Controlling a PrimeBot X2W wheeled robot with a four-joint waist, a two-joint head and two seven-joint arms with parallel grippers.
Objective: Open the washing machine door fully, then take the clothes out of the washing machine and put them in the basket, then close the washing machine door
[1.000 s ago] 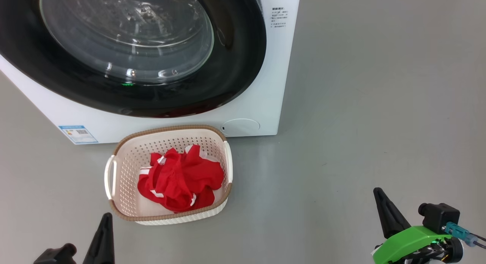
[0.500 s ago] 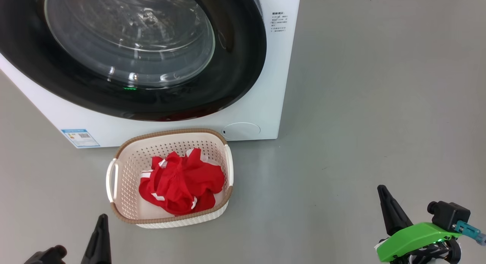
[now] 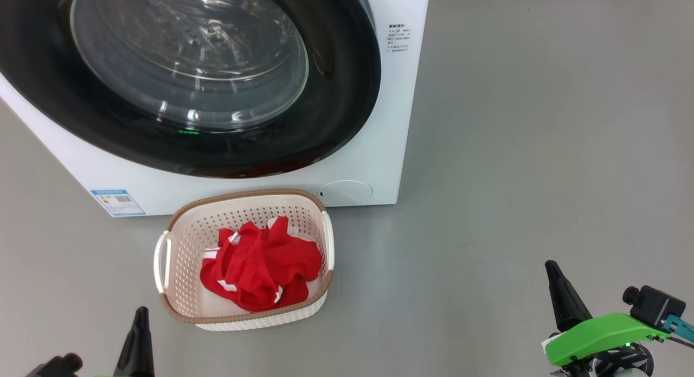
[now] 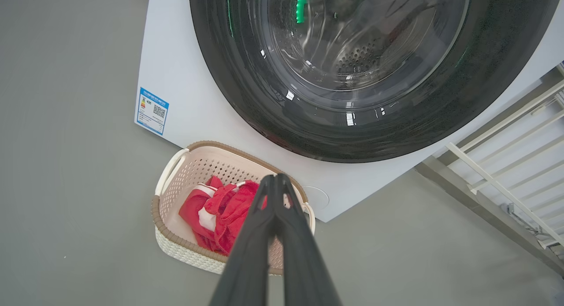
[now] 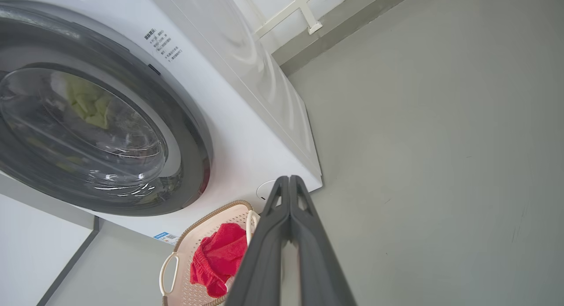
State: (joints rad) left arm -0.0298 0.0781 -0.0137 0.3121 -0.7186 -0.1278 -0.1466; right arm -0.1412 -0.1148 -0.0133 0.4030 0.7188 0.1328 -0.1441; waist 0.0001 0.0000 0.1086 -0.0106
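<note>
- The left end effector (image 3: 140,313) and the right end effector (image 3: 552,266) hover high over the floor, each pinched fully closed and holding nothing.
- The basket (image 3: 244,195) stands on the floor just in front of the washing machine (image 3: 379,160); the red clothes (image 3: 260,266) lie inside it.
- The washing machine door (image 3: 347,95) looks closed flush, so all the steps appear done, with nothing left.

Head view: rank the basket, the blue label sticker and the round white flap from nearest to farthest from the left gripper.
1. Basket, just right of the left gripper.
2. Blue label sticker, straight ahead.
3. Round white flap, ahead and well to the right.
</note>
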